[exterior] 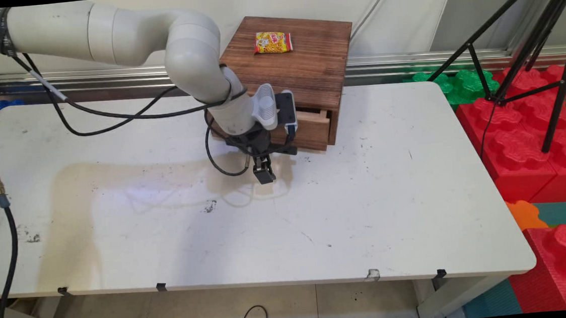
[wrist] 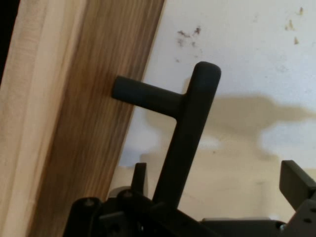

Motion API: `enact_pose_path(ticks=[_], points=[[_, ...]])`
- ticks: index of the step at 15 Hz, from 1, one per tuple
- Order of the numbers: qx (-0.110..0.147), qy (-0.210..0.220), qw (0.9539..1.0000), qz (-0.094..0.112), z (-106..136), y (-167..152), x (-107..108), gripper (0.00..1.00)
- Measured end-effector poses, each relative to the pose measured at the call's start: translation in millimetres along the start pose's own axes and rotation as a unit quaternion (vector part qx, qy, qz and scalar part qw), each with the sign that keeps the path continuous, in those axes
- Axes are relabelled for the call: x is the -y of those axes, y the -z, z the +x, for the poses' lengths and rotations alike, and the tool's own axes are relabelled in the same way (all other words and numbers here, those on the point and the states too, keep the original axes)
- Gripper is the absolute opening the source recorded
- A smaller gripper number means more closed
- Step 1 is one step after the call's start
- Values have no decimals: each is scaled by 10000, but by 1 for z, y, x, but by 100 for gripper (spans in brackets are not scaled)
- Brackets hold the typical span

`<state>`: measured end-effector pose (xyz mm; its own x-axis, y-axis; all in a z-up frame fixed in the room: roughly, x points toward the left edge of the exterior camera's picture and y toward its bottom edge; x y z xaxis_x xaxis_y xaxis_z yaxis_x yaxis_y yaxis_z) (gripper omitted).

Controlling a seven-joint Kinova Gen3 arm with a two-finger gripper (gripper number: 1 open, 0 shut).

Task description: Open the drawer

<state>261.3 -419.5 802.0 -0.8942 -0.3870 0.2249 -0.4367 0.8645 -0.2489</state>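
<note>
Moving just before drawer front [wrist: 74,123], gripper [exterior: 264,173] seemingly spread around dark handle [wrist: 185,133], not clamped. Drawer slightly out of wooden box [exterior: 300,61]; snack packet [exterior: 273,42] on top. Centre handle before closing.

1 wooden box [exterior: 300,61] at the surface's [exterior: 392,196] far edge. 1 drawer [exterior: 311,126] in its front, slid partly out, w/ 1 dark handle [wrist: 185,128]. 1 yellow snack packet [exterior: 273,42] on the box top.
</note>
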Motion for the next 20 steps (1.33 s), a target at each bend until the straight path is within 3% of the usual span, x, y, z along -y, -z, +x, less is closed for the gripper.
enact_pose_path(ticks=[7, 20], points=[[81, 168, 9997, -149, 0, 7, -28, 100], [266, 27, 9996, -114, -9, 31, -77, 100]])
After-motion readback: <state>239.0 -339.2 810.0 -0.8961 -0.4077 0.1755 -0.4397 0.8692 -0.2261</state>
